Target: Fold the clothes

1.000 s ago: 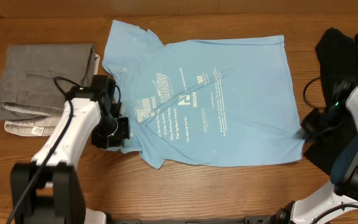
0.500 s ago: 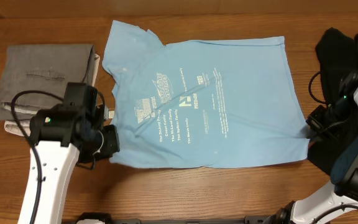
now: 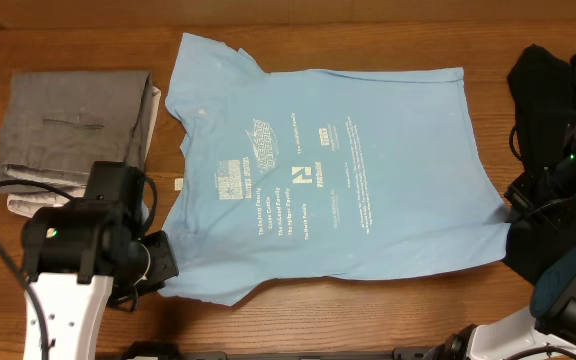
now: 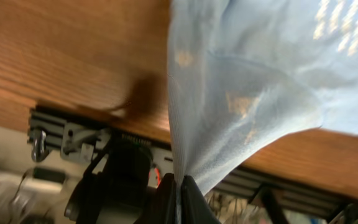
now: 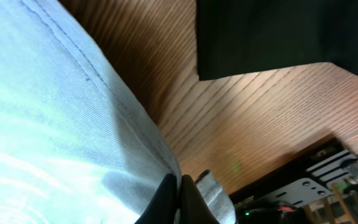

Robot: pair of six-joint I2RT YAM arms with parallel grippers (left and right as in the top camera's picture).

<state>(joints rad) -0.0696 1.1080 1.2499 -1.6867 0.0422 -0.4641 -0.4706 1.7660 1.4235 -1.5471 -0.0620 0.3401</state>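
The clothes, a light blue T-shirt, lie spread on the wooden table with small white logos and text facing up. My left gripper is at the shirt's near-left corner, shut on a pinch of the blue fabric, which hangs down from the fingertips. My right gripper is at the shirt's right edge, shut on the stitched hem. The cloth fills the left of the right wrist view, and the jaws there are pressed together around it.
A folded stack of grey garments lies at the far left. A black garment is heaped at the right edge, under and behind the right arm. A small white tag lies between the grey stack and the shirt.
My left gripper has drawn toward the near-left corner, and my right gripper has shifted right. Both have kept their hold, so the shirt is pulled wider and flatter.
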